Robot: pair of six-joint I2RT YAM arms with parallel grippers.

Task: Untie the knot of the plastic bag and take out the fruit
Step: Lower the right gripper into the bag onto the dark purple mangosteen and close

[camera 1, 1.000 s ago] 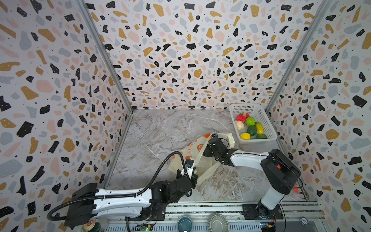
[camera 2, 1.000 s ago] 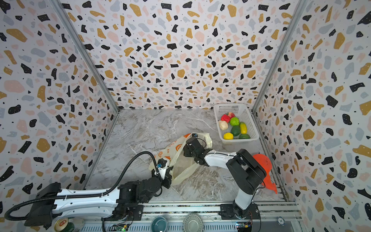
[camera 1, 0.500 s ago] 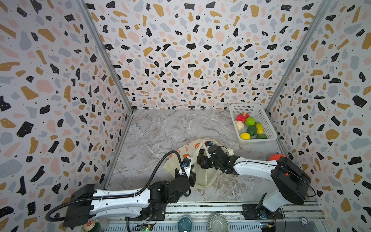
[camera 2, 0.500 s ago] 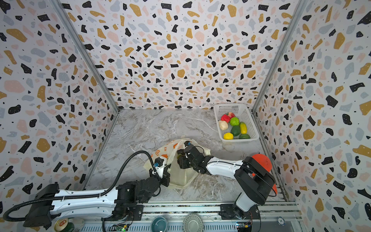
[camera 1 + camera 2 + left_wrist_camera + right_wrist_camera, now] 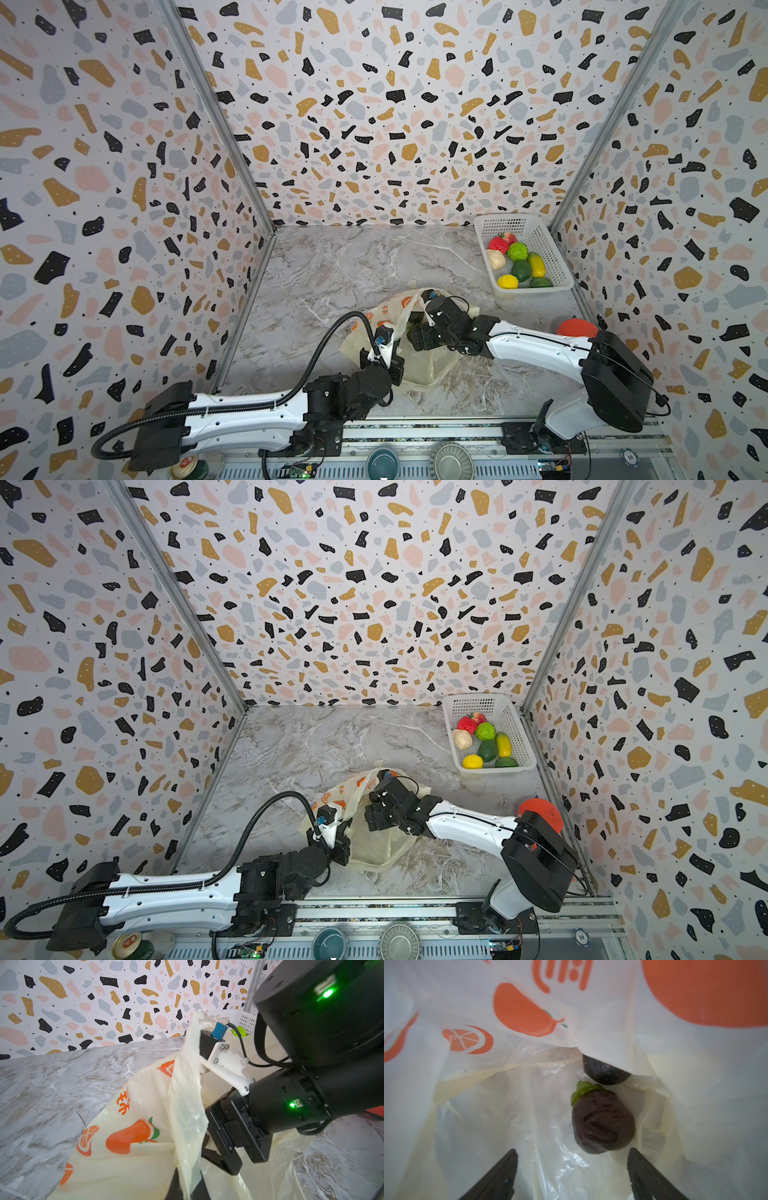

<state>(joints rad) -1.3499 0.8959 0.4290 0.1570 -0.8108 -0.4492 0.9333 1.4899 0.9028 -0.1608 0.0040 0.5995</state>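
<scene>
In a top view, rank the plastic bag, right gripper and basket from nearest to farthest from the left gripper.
1. Plastic bag: pinched in the left gripper.
2. Right gripper: just beyond, inside the bag.
3. Basket: back right corner.

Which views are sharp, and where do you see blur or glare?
Right wrist view: the plastic bag near the lens is blurred, the dark fruit only slightly soft, glare on the film. Left wrist view: sharp prints, green lamp flares. Both top views: even light, sharp.
</scene>
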